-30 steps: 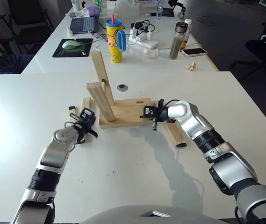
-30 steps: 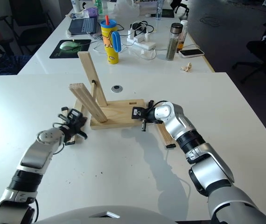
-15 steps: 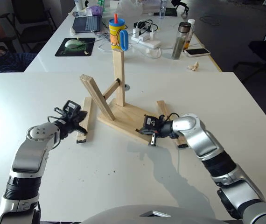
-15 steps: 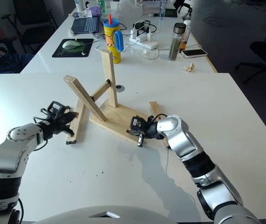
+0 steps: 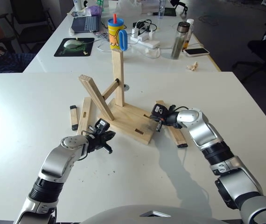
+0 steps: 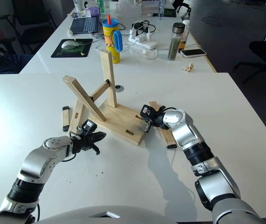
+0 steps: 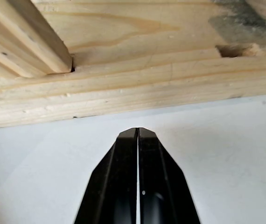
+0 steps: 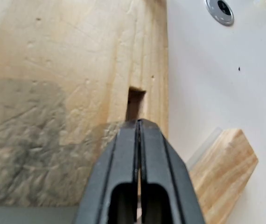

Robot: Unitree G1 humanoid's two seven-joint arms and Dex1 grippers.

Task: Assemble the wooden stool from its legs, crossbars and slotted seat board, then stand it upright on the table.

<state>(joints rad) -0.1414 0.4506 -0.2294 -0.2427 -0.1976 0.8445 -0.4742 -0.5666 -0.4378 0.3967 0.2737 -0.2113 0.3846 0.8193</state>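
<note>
We see the seat board (image 5: 132, 122) lying flat near the middle of the table (image 5: 226, 107), a little toward the far edge. Two legs stand in it: one upright (image 5: 118, 77) and one tilted (image 5: 96, 97) toward the table's left edge, with a crossbar (image 5: 110, 88) between them. A loose leg (image 5: 83, 120) lies flat on the table just beside the board's left side, and a short dark-ended piece (image 5: 73, 117) lies further toward the left edge. Another loose leg (image 5: 175, 134) lies flat at the board's right side.

Our left gripper (image 7: 138, 133) has its fingers pressed together and holds nothing. It is low over the table near the board's near edge, pointing at it but apart from it. Our right gripper (image 8: 138, 123) is also closed and empty, with its tip over the board's right end, just beside a slot (image 8: 134, 100). We cannot tell whether it touches the wood. A round grommet (image 8: 221, 9) sits in the table beyond the board.
</note>
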